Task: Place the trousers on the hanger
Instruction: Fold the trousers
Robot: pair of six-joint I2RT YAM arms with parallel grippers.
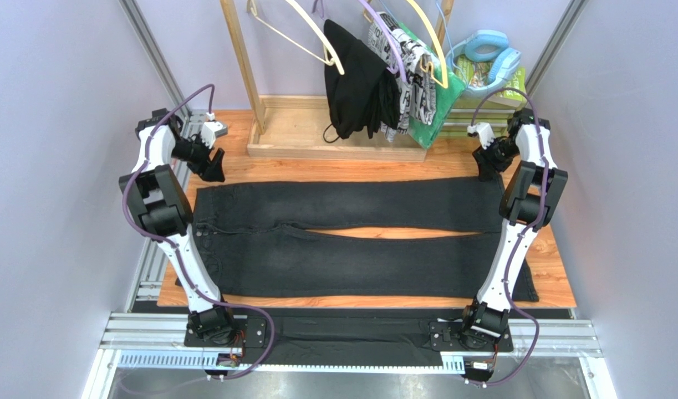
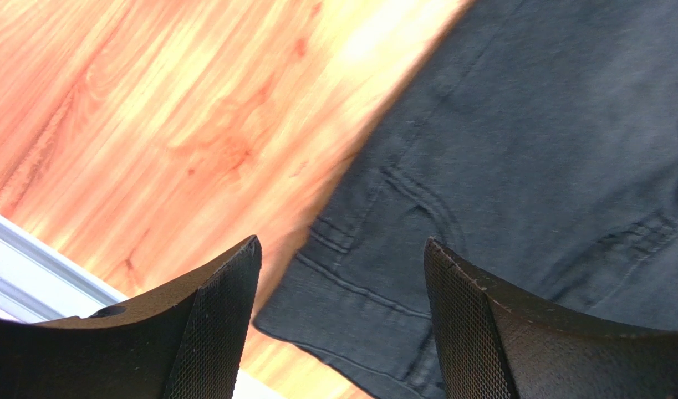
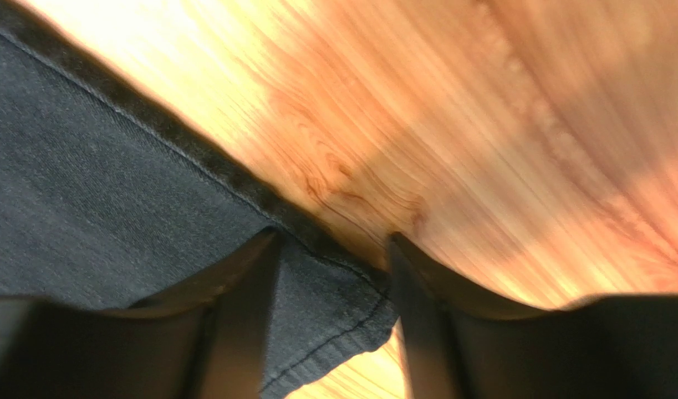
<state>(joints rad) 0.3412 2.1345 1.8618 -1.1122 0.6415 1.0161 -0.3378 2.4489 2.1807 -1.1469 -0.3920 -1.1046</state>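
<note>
The long dark-charcoal denim trousers [image 1: 342, 204] [image 2: 525, 166] [image 3: 109, 208] lie flat on the orange-brown wooden worktop [image 1: 334, 170]. The waist is at the left and both legs run side by side to the right. A narrow strip of wood shows between the legs.

The thin pale cream plastic hanger [image 1: 317, 35] hangs on the light wooden rack [image 1: 242, 75] at the far edge, well apart from the trousers. A black garment [image 1: 354, 83] hangs just beside it.

The left pincer [image 1: 213, 166] [image 2: 342, 249] is at the far left corner of the waist. Its fingers are spread apart and grip nothing; the left wrist view shows the stitched waistband corner below the gap.

The right pincer [image 1: 486, 166] [image 3: 334, 241] is at the far right hem corner. Its fingers are also spread and grip nothing, with the hem corner between them. Contact with the cloth cannot be determined.
</note>
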